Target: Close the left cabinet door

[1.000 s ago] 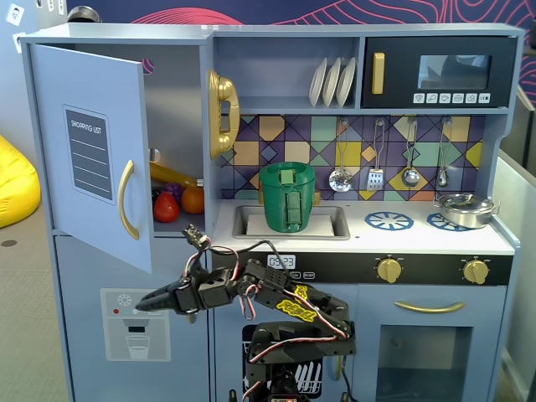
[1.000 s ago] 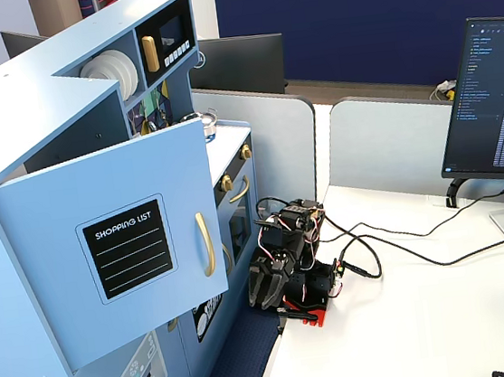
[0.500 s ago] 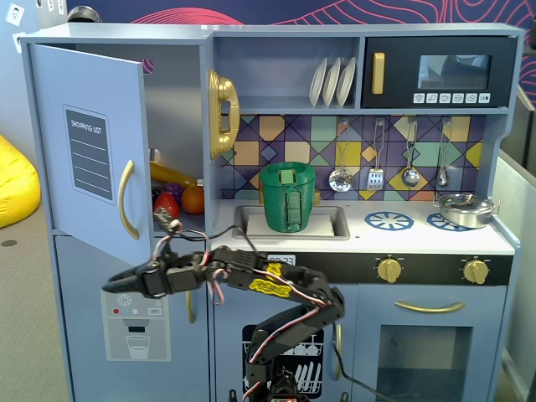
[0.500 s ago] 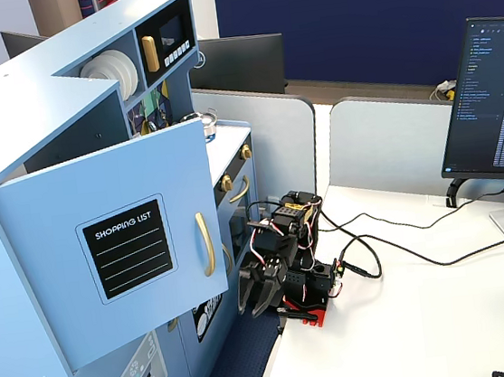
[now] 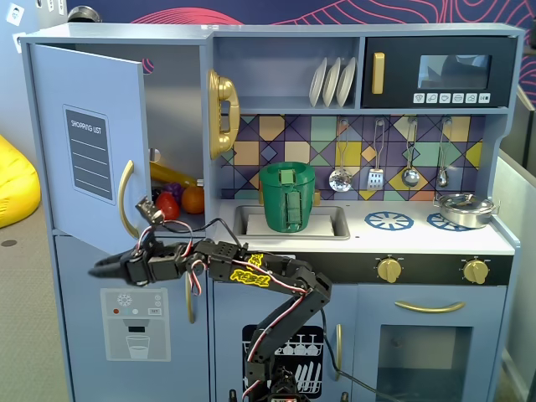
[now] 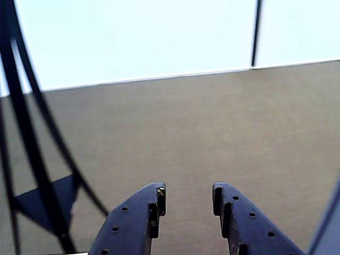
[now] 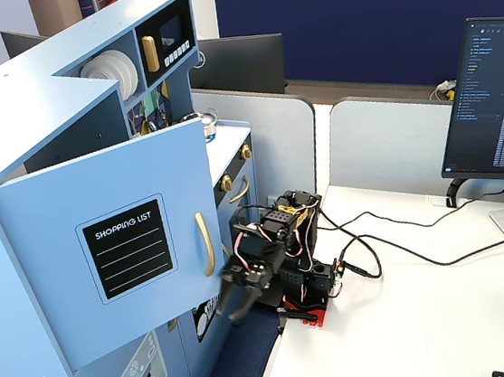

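Observation:
The left cabinet door [image 5: 88, 138] is light blue, with a black "SHOPPING LIST" panel and a curved gold handle [image 5: 125, 198]. It stands partly open, swung out from the cabinet; it also shows in the other fixed view [image 7: 105, 260]. My gripper [image 5: 99, 269] reaches left, just below the door's lower edge and under the handle, apart from it. In the other fixed view my gripper [image 7: 230, 307] hangs below and to the right of the handle [image 7: 204, 244]. In the wrist view my gripper [image 6: 188, 194] is open and empty over grey carpet.
Toy fruit [image 5: 180, 199] lies inside the open cabinet. The lower blue door with a dispenser graphic [image 5: 134, 322] is behind my gripper. A gold phone [image 5: 222, 113], a green pot [image 5: 287, 197] in the sink, a monitor [image 7: 493, 102] and cables [image 7: 405, 253] on the white desk are nearby.

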`<state>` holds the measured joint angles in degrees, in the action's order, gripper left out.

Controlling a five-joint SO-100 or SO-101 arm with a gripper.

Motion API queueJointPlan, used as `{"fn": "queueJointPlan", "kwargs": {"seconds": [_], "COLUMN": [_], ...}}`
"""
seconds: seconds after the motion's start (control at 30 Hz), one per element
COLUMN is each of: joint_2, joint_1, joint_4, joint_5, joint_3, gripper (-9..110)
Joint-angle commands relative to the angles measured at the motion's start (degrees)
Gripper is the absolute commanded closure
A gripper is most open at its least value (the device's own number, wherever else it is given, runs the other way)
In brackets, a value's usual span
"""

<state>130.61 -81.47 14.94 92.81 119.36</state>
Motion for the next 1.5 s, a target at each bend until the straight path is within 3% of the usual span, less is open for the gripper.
{"fn": "queueJointPlan", "kwargs": {"seconds": [0.0,1.47], "joint_2": [0.35,2.37], "joint_1": [4.13,38.76], "joint_4": [-1.93,-1.85], "joint_5": [-0.18,0.09], "joint_3": [-4.57,-2.11], "gripper": [102,102]}}
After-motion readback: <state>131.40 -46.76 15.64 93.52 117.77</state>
